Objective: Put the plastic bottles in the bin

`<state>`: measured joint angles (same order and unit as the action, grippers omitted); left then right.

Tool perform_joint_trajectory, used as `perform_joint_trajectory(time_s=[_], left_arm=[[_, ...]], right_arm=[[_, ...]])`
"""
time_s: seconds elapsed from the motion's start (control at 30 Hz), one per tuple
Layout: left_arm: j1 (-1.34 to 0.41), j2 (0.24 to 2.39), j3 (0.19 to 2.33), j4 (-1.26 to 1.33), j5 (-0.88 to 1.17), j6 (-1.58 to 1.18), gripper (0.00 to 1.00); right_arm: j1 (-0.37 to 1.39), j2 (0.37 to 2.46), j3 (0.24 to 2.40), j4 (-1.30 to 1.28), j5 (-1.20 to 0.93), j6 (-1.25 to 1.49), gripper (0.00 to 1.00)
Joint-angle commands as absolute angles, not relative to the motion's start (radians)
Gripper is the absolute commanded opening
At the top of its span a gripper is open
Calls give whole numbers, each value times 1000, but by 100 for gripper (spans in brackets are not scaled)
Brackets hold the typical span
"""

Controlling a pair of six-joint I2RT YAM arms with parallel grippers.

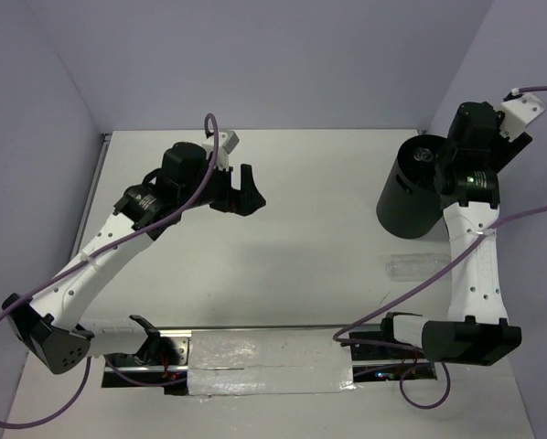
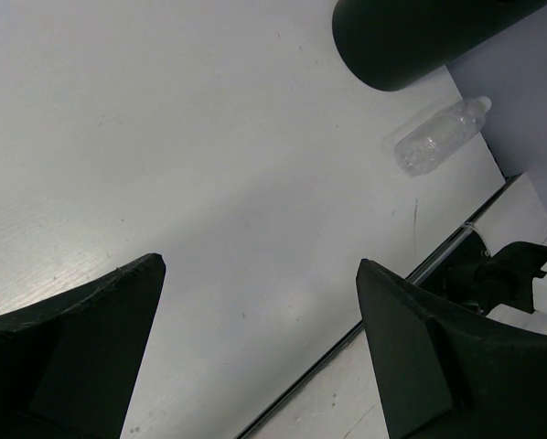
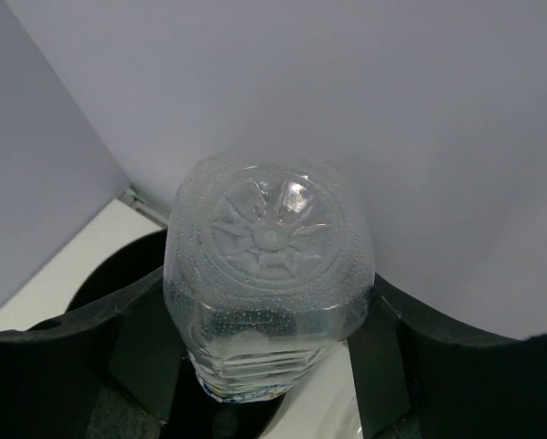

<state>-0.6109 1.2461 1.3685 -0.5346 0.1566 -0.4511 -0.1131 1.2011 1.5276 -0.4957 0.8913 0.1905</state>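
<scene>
The black bin (image 1: pixel 409 194) stands at the back right of the table. My right gripper (image 1: pixel 495 144) is over its rim, shut on a clear plastic bottle (image 3: pixel 266 274) that points neck down, with the bin's dark opening (image 3: pixel 104 279) just below. A second clear bottle (image 1: pixel 414 267) lies on the table in front of the bin; it also shows in the left wrist view (image 2: pixel 438 137), beside the bin (image 2: pixel 411 41). My left gripper (image 1: pixel 247 193) is open and empty above the middle-left of the table, with its fingers (image 2: pixel 81 352) wide apart. A third bottle is in view inside the bin.
A metal rail with a taped plate (image 1: pixel 273 361) runs along the table's near edge between the arm bases. Grey walls close the table at the back and on both sides. A purple cable (image 1: pixel 411 283) hangs near the lying bottle.
</scene>
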Motion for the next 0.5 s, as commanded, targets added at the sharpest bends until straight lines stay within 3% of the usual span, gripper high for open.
perform_joint_trajectory(time_s=[0.0, 0.33, 0.4, 0.43, 0.47], left_arm=[[-606, 1244, 1351, -502, 152, -456, 99], [-604, 1247, 1342, -497, 150, -453, 99], [-604, 1252, 1341, -495, 155, -453, 99], [-604, 1253, 1341, -495, 164, -453, 99], [-604, 1258, 1339, -497, 169, -451, 99]], right_arm=[[-124, 1209, 1485, -376, 859, 181, 46], [-126, 1244, 1324, -207, 887, 160, 52], [-126, 1246, 1305, -199, 884, 156, 62], [-126, 1247, 1304, -204, 877, 155, 78], [-124, 1246, 1305, -209, 862, 153, 86]])
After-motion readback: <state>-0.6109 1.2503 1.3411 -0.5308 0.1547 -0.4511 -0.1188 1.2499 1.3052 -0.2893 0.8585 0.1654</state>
